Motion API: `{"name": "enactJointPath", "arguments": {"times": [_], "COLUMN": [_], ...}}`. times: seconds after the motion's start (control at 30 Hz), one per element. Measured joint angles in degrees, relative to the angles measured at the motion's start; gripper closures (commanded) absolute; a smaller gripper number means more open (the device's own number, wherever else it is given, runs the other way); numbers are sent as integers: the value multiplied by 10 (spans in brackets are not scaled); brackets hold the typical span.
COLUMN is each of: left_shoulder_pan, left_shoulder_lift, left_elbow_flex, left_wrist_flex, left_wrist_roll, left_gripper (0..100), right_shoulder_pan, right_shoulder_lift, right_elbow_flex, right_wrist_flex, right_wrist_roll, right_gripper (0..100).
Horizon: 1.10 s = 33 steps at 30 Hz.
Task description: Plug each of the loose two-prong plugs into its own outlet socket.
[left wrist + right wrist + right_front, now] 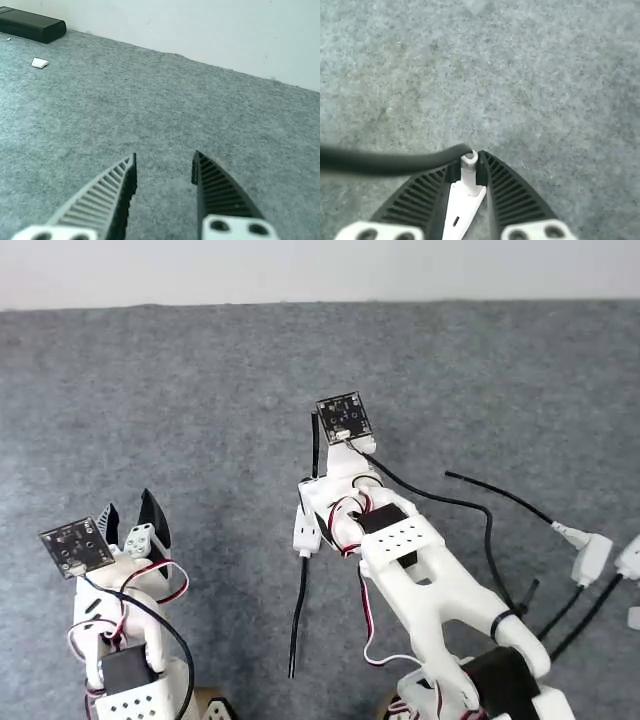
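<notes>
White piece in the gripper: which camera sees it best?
The high view: the white piece and its cord show clearly. The right wrist view catches one end pinched in the right gripper. The left wrist view faces carpet.

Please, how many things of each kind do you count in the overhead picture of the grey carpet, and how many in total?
Arms: 2, with the left gripper and the right gripper.
White plug pieces: 3, one plug in the right gripper and two pieces near the right edge.
Total: 5, leaving out a cut-off white bit.
</notes>
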Motion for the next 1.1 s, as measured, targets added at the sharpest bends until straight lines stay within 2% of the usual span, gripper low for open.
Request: {"name": "enactJointPath", "arguments": {"times": [0.63,0.83,1.1], "left_shoulder_pan": [0,0,0], "left_shoulder_lift": [0,0,0], "left_elbow_flex": [0,0,0], "left_wrist_flex": [0,11,30], "left_wrist_roll": [0,0,-48], "left_gripper": [830,830,829], "right_shoulder_pan": [-30,-30,-30], "right_shoulder_lift": [-81,-7,62], "right_elbow_flex": [97,17,-68], "right_wrist_flex": [7,58,109], "right_wrist_roll": [51,54,69], "right_gripper": [991,991,990]}}
